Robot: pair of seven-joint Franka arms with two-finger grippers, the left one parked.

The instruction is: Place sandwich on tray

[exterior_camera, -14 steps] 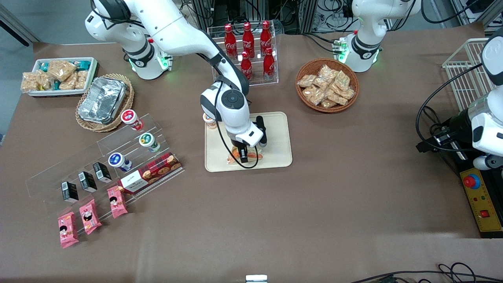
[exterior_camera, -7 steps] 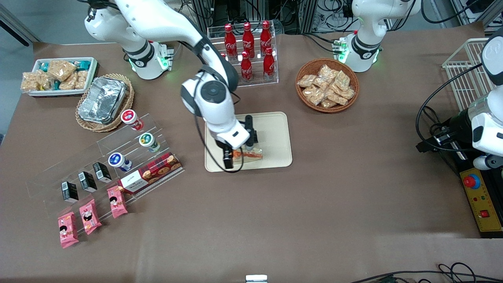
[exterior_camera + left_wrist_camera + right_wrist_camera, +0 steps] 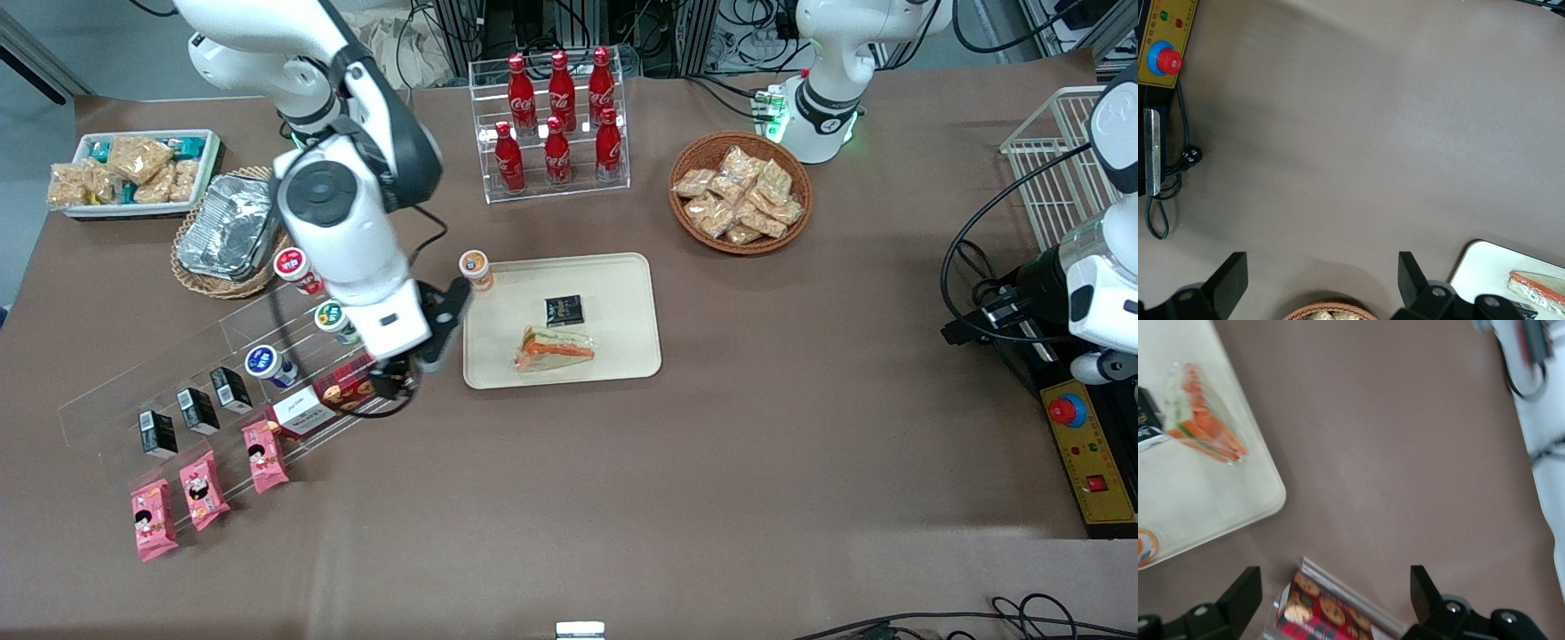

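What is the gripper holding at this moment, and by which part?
Nothing. The gripper is open and empty above the cookie box; the sandwich lies free on the tray.

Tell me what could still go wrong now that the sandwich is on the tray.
The open hand hangs over the clear display rack, high above the red cookie box, but a low sweep might knock it. The sandwich lies near the tray edge nearest the front camera, beside a small black packet; a bump could push it off.
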